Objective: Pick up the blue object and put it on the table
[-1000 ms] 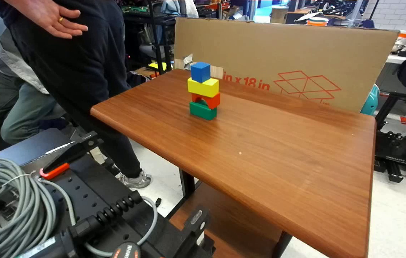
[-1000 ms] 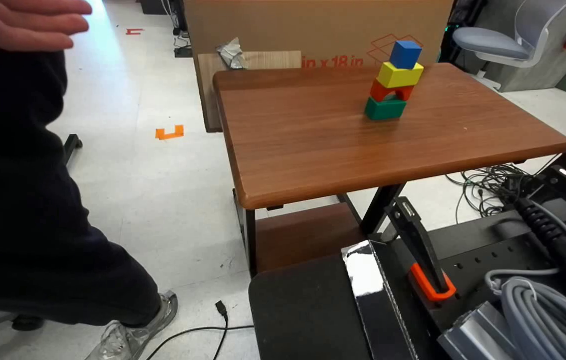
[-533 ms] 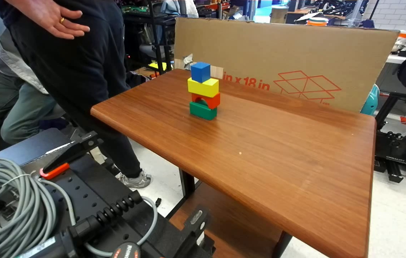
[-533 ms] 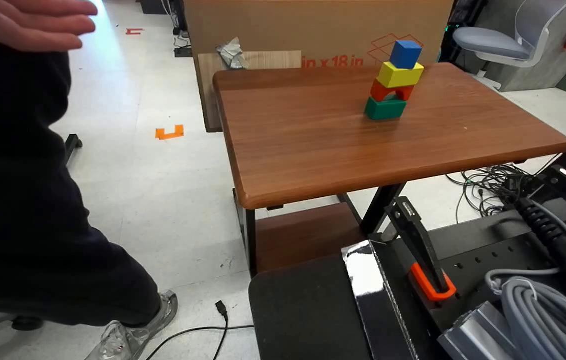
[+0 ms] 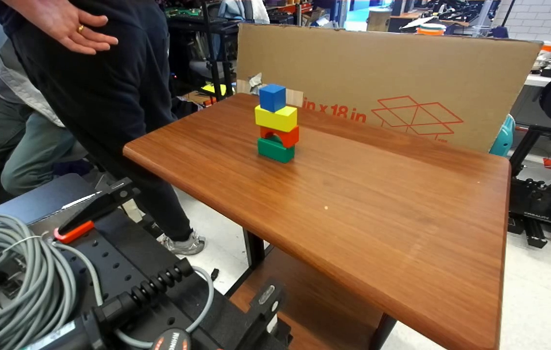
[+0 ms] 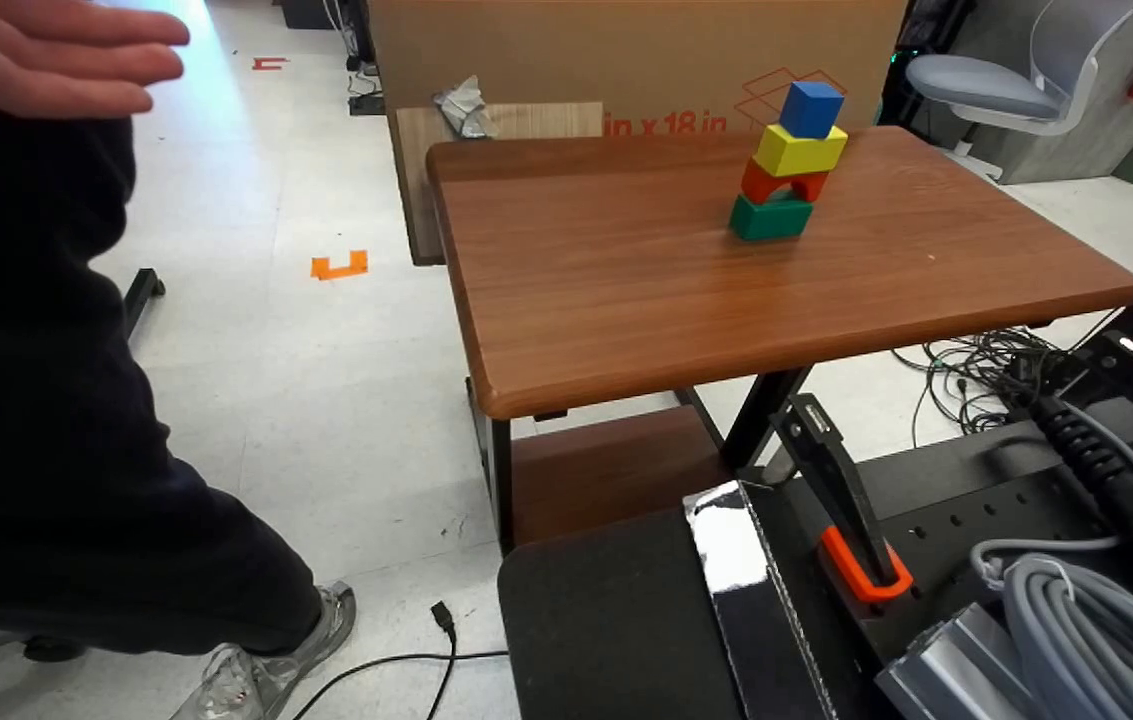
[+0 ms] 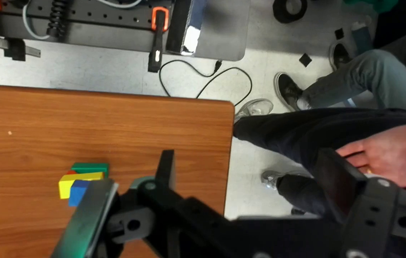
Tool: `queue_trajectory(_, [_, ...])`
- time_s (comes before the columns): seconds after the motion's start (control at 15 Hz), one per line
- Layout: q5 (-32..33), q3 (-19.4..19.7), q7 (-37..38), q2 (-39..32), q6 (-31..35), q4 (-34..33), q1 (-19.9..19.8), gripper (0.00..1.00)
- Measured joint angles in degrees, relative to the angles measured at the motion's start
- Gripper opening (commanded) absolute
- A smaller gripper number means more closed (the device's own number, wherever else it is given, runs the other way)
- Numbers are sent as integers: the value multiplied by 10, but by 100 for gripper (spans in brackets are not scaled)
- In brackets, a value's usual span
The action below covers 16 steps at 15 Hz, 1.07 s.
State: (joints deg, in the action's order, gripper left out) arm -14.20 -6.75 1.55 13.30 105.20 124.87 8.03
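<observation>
Reddish-brown wood topped the table (image 5: 377,209). The gripper (image 7: 253,175) held nothing, its fingers spread wide. On the table, a yellow block (image 5: 276,120) rested on a red arch (image 5: 292,136), itself on a green block (image 5: 275,151). Smallest, the blue cube (image 7: 77,194) sat uppermost, in the wrist view left of the finger gap, partly masked by the gripper.

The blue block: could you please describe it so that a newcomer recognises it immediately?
On the brown table stands a tower of four blocks. The blue block sits on top. Unlike the longer yellow block, red arch and green block below, it is a cube.
</observation>
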Motion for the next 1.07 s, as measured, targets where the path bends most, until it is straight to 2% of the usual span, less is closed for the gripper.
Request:
queue_trajectory(0.27, [67, 15, -13, -48, 87, 1, -32, 100])
queue_trajectory(0.6, [111, 23, -6, -107, 130, 10, -44, 100])
queue_trajectory(1.07, [189, 28, 98, -138, 267, 58, -46, 100])
